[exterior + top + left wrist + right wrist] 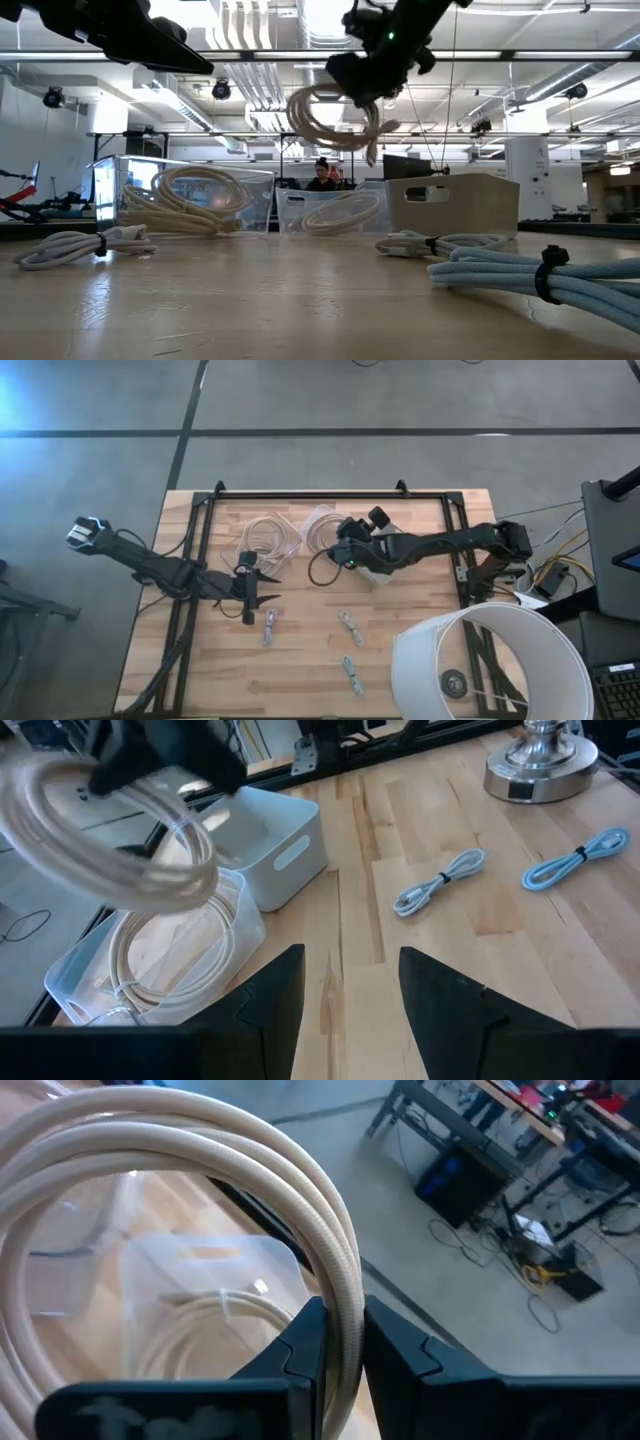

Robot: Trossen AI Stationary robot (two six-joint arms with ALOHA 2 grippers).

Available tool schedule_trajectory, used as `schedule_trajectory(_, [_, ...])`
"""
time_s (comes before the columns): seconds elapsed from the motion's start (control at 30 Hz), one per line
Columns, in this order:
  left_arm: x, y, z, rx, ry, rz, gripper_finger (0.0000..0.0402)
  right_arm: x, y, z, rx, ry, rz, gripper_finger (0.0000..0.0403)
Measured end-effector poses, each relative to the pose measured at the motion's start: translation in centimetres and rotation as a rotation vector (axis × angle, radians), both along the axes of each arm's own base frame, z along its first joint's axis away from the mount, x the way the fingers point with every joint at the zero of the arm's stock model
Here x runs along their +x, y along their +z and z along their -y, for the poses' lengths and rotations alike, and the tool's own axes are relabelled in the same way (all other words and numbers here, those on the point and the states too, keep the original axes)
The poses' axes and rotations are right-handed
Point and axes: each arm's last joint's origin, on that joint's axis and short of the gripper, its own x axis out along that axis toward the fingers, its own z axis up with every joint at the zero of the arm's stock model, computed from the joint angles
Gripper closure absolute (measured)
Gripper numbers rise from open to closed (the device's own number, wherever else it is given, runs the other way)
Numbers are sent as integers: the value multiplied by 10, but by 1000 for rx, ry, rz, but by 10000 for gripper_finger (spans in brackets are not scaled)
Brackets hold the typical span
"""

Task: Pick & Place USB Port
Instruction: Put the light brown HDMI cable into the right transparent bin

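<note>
A cream USB cable coil hangs in the air over the clear bins at the table's far middle, with my right gripper shut on it; from above the coil shows just left of that gripper. Two clear bins each hold a cream coil lying on the bin's floor. Beside them stands a white bin. My left gripper waits open over the table's left middle, holding nothing. My right gripper pinches several strands of the coil's loop between its two fingers, which lie across the strands. The fingers come slanting down from the table's right side. The coil is lifted clear and hangs tilted below the gripper.
Several tied pale blue cables lie on the near half of the table. A lamp with a large white shade stands at the near right corner. A black frame borders the work area.
</note>
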Motion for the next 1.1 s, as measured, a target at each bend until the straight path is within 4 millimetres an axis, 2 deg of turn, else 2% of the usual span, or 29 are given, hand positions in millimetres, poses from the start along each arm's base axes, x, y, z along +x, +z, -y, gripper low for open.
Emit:
schedule_trajectory(0.3, [0, 1, 0, 5, -2, 5, 234, 21, -39, 27, 0, -69, -28, 355])
schedule_trajectory(0.5, [0, 1, 0, 8, -3, 6, 234, 26, -59, 38, -26, -121, -85, 355])
schedule_trajectory(0.83, [0, 1, 0, 13, -5, 4, 234, 28, -63, 41, 15, -94, -87, 353])
schedule_trajectory(1.1, [0, 1, 0, 13, -5, 4, 234, 28, -64, 53, 197, -36, -17, 353])
